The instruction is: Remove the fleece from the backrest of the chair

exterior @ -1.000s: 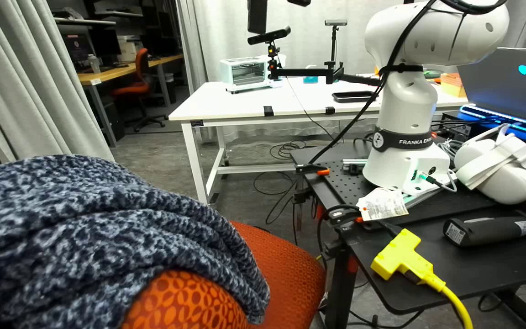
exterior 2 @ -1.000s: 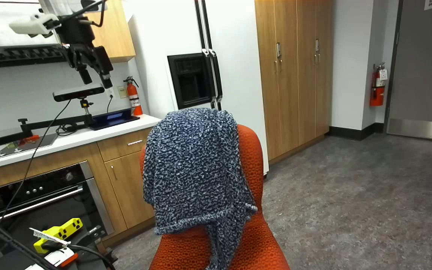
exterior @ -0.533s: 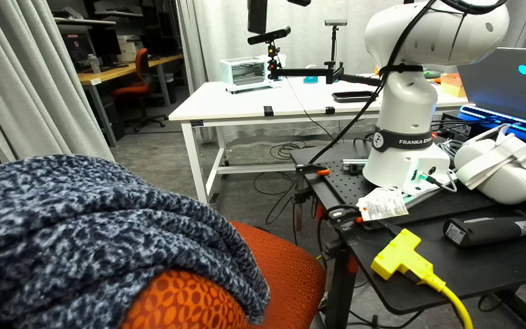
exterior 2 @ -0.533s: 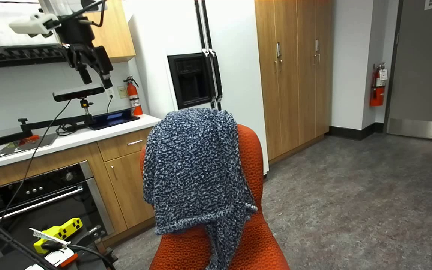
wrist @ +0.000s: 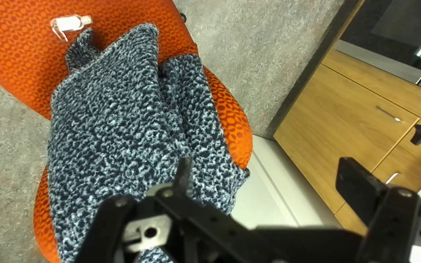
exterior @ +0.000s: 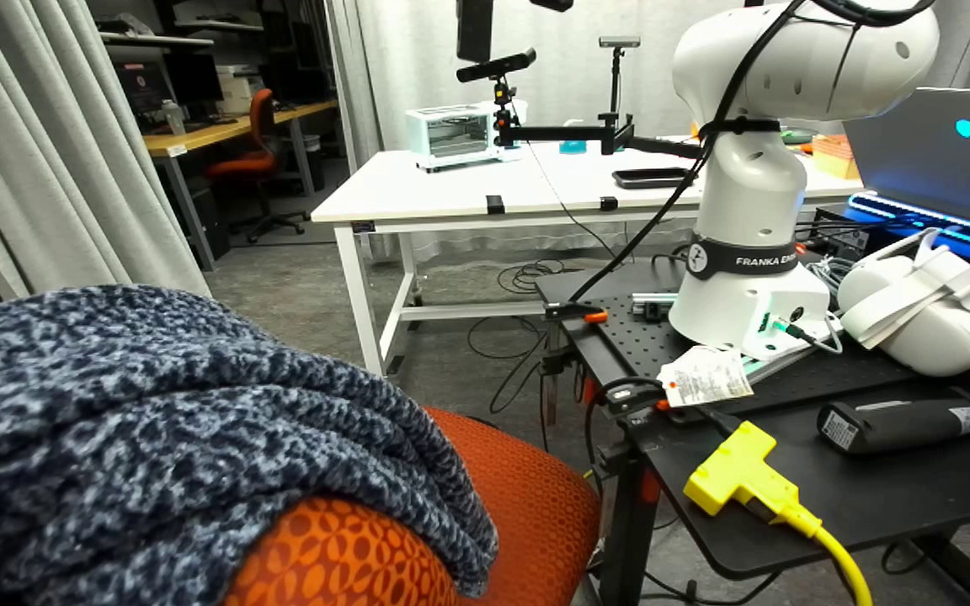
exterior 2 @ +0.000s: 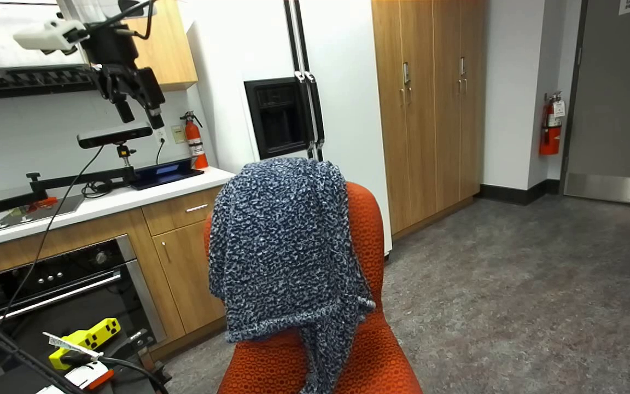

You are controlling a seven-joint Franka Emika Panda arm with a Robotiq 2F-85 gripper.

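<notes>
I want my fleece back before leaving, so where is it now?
In an exterior view, the fleece hangs over the backrest of the orange chair, near the picture's middle, below and to the right of the end effector.

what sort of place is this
Probably a robotics lab with a kitchen area: a white jointed robot arm suggests the lab, while a black-and-silver built-in oven and a tall white fridge suggest the kitchen.

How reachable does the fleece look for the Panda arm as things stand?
Likely yes: the gripper hangs open, and the wrist view shows nothing between it and the fleece draped over the chair's backrest, though distance is hard to judge.
</notes>
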